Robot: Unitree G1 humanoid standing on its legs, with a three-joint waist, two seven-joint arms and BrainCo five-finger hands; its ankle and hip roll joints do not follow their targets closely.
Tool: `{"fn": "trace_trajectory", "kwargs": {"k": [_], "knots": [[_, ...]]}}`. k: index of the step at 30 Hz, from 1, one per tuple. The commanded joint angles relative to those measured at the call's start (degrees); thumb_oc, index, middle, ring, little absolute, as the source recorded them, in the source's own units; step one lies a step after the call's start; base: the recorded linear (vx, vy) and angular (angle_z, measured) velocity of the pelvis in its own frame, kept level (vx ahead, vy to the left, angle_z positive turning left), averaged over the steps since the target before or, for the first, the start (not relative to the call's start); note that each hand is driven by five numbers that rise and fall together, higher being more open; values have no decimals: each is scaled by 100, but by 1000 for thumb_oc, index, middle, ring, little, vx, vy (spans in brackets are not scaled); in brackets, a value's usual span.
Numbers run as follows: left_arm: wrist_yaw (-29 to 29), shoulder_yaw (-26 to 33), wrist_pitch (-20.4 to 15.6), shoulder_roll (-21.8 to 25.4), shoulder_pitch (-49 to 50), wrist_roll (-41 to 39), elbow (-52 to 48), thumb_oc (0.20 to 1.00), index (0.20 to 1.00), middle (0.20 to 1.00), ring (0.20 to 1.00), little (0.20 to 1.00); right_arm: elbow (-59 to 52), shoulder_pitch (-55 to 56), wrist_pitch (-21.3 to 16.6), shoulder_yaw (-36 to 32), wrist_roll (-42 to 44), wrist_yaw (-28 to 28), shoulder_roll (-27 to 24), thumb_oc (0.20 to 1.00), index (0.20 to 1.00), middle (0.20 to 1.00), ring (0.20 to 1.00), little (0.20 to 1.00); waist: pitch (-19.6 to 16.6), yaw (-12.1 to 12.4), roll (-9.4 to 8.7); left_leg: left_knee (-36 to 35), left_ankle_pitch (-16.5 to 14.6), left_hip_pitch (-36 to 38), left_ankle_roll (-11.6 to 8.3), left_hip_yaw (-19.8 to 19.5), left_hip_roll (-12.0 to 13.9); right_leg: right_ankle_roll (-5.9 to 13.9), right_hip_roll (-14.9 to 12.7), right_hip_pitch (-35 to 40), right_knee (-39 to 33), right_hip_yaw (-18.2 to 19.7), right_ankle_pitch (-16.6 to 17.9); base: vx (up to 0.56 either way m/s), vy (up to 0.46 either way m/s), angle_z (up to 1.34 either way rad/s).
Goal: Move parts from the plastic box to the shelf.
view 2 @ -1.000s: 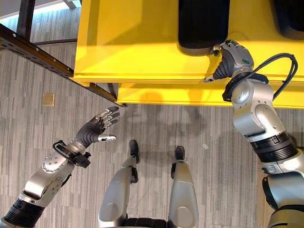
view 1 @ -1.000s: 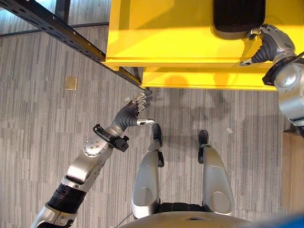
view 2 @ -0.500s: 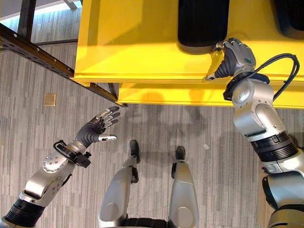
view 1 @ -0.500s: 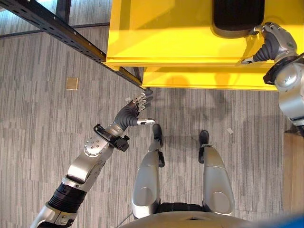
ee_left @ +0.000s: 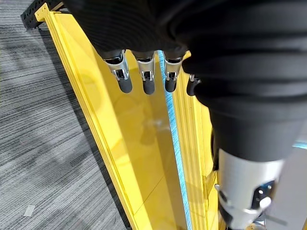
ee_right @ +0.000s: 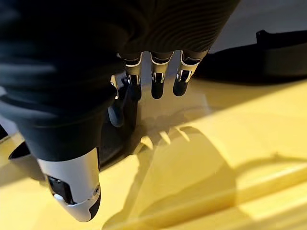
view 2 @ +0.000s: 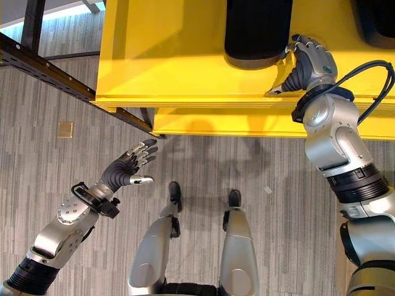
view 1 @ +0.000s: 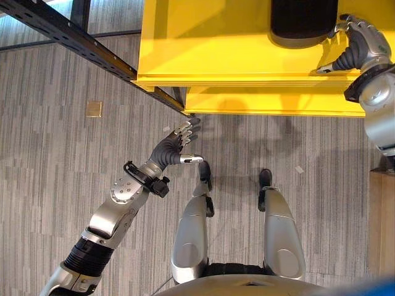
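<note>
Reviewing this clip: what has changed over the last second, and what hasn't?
The right hand has moved farther in over the yellow shelf, away from the robot, and the black part beside its fingers has slid mostly to the left, as if pushed. The fingers rest against the part and are not curled round it. The left hand still hovers open over the floor, holding nothing.
</note>
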Motion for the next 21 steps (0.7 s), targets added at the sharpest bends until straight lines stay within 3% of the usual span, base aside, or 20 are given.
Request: {"fn": "trace_trajectory", "kwargs": {"k": [1,3,6,9,17,21], "knots": [[-9,-67,-261,-117,66,-1,-20,1000,1000,1000,1000,1000,82,-773,-152,53,129,-295,27,1000,1000,1000,1000,1000,-112,24,-14,239,-622,145,42,-177,-195,-49,192,305,-148,-137,-222,0,0,0],[-8,-74,-263,-115,66,-1,-20,1000,1000,1000,1000,1000,74,-769,-167,43,86,-275,42,1000,1000,1000,1000,1000,-112,23,-7,241,-621,146,41,-176,-197,-48,187,311,-150,-137,-222,0,0,0],[-22,-96,-253,-123,45,-39,-12,1000,1000,1000,1000,1000,89,-809,98,62,105,-390,100,1000,1000,1000,1000,1000,-112,25,4,230,-616,160,41,-175,-208,-52,191,316,-159,-133,-218,0,0,0],[41,-139,-329,-170,35,-71,-2,1000,1000,1000,1000,1000,314,-702,536,-123,347,-1146,184,1000,1000,1000,1000,1000,-112,-15,25,204,-627,191,40,-157,-203,-55,197,320,-171,-104,-217,-9,75,0],[215,-178,-393,-244,65,-171,-33,1000,1000,1000,1000,1000,158,-91,762,-912,595,-2102,353,1000,1000,1000,1000,1000,-113,-184,19,161,-669,328,50,-59,-178,-41,218,411,-271,-2,-175,-2,52,-1],[279,-177,-395,-251,99,-225,-91,1000,1000,1000,1000,1000,67,110,791,-1193,777,-2308,346,1000,1000,1000,1000,1000,-118,-250,4,128,-693,407,47,-35,-171,-29,232,476,-331,46,-166,-14,51,-7]]}}
